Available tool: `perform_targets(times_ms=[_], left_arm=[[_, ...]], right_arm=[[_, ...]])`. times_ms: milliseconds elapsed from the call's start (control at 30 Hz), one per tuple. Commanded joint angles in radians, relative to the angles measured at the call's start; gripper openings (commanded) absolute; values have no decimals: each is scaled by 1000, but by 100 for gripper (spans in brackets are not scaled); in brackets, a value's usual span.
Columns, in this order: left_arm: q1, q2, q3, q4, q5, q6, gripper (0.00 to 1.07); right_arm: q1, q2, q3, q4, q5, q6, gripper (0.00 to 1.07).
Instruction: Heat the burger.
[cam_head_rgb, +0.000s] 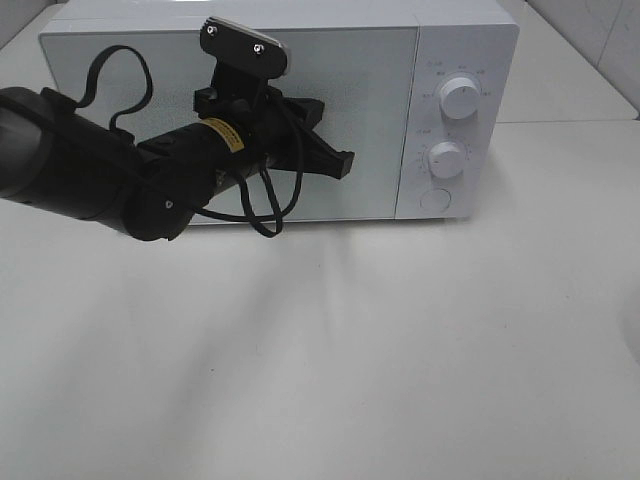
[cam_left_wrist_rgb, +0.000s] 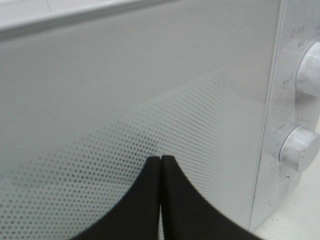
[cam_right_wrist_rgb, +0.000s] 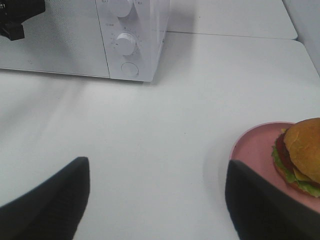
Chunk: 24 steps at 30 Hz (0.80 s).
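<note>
Closed left pincer (cam_left_wrist_rgb: 161, 159) before shut white microwave door (cam_head_rgb: 230, 120), aimed toward round release button (cam_head_rgb: 435, 199).
Better pressed squarely; right pincer (cam_right_wrist_rgb: 155, 200) spread empty, tan-bunned burger (cam_right_wrist_rgb: 300, 156) beside it.

A plain white table (cam_head_rgb: 330, 350) carries everything here. A white microwave oven (cam_head_rgb: 300, 40) stands directly on it at the far side, door shut, with two round dials and a round button down its right-hand panel. In the right wrist view, a pink round dish (cam_right_wrist_rgb: 255, 145) also rests on the table, well apart from the microwave, out in front of it and off past its dial side. Between the microwave and the dish the white surface shows only soft shadows.
</note>
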Motion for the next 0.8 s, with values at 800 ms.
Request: perform_targets(times_ms=[800], left_arm=[[-95, -526, 152, -136, 844, 18, 0]], right_arm=[[-7, -29, 1, 0, -5, 0, 74]])
